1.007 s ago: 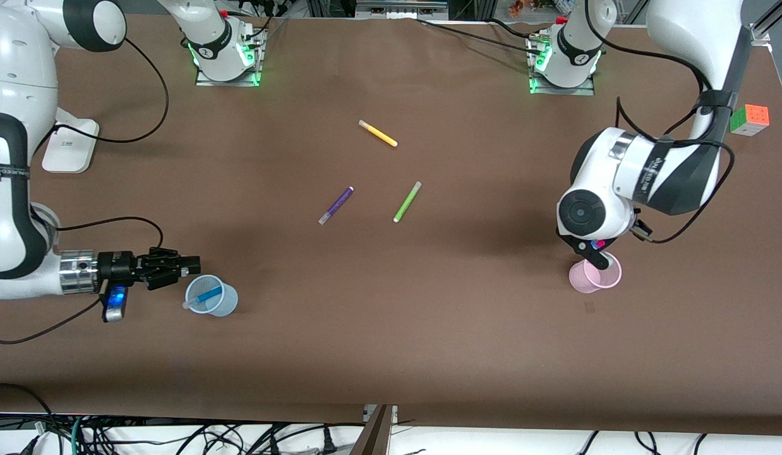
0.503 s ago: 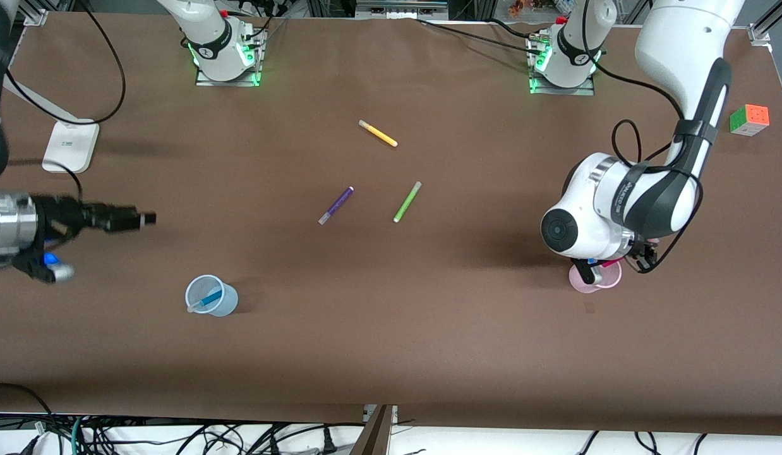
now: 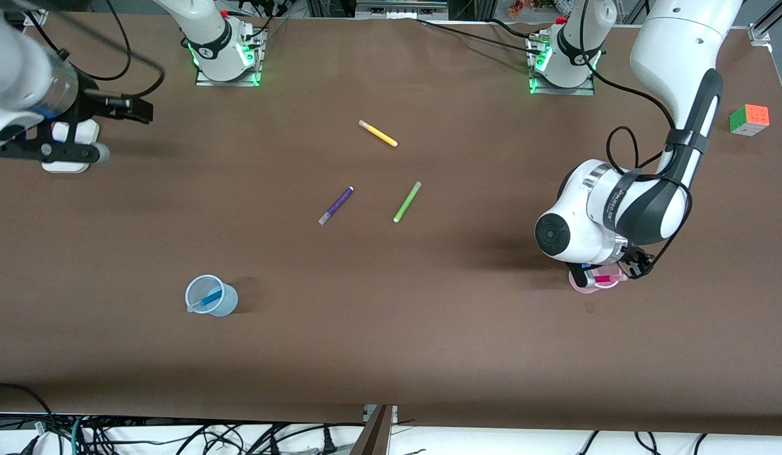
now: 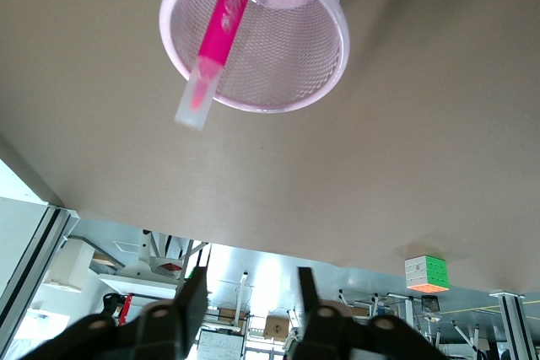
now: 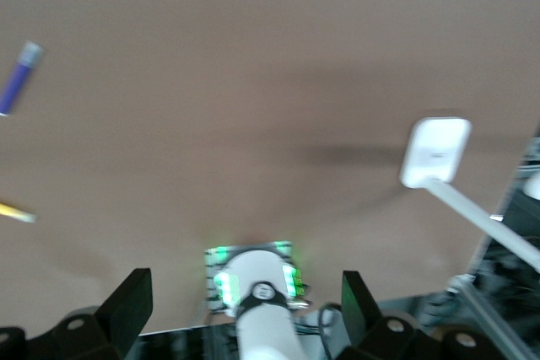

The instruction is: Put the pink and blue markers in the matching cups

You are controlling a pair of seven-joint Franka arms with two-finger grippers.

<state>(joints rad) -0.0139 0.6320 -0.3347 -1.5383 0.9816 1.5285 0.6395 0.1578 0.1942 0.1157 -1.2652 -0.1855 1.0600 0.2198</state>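
Observation:
The pale pink cup stands toward the left arm's end of the table, with the pink marker leaning inside it. In the left wrist view the pink marker rests in the pink cup, its pale cap over the rim. My left gripper is beside that cup, and in its own view the left gripper is open and empty. The pale blue cup holds the blue marker. My right gripper is open and empty, up near the right arm's base; the right gripper shows its fingers wide apart.
A purple marker, a green marker and a yellow marker lie mid-table. A colour cube sits at the left arm's end. A white device lies under my right hand and shows in the right wrist view.
My left gripper has let the pink marker go into the pink cup and tilted lower beside it. My right gripper has swung away from the blue cup toward its base.

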